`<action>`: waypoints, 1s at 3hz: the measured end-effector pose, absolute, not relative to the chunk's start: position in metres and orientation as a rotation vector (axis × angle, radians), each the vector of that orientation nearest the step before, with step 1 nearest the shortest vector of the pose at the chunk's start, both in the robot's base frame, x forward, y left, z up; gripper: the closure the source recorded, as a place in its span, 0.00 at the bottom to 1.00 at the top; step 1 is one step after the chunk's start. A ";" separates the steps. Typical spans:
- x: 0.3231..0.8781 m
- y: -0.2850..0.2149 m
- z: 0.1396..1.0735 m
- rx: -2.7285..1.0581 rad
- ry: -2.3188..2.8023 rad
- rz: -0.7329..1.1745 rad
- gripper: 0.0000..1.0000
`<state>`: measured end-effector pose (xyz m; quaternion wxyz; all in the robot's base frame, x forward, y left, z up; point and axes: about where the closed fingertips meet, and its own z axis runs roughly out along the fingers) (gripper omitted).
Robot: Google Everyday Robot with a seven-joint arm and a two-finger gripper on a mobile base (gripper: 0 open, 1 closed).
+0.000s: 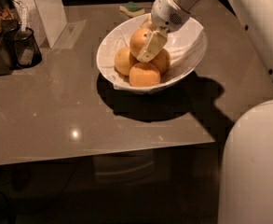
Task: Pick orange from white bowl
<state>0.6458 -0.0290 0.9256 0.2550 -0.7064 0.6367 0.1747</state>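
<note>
white and glossy, the white bowl (188, 45) is sitting on the grey-brown table (71, 101), towards the far middle of it, with its slanted oval rim rising higher on the right. a dark shadow (150, 104) is spreading over the table just in front of the bowl and to its right.

four fruits are lying heaped in the left half of the bowl. the orange (138, 38), deepest in colour, is resting on top of the heap at the back and touching the ones beneath it. the left fruit (124, 61), the front fruit (144, 75) and the right fruit (163, 61) are looking paler and are pressing against one another below it.

the gripper (150, 46) is hanging inside the bowl at the end of the white arm (185, 1), which is slanting in from the upper right. its pale tip is lying against the right side of the orange and partly covering the right fruit. i cannot tell whether the jaws are clenching the orange or standing released, since the far side of the orange is hiding behind it.

a small dark mesh cup (26, 48) is standing at the left edge of the table, well apart from the bowl. a green sponge (132, 7) is lying near the far edge, just behind the bowl. a white upright panel (47, 8) is standing at the far left. the robot's white body (252, 167) is filling the lower right corner.
</note>
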 end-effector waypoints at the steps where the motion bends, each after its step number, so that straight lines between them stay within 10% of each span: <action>1: 0.646 -0.029 0.926 -1.918 1.729 0.474 1.00; 3: 0.634 -0.040 0.943 -1.846 1.666 0.495 1.00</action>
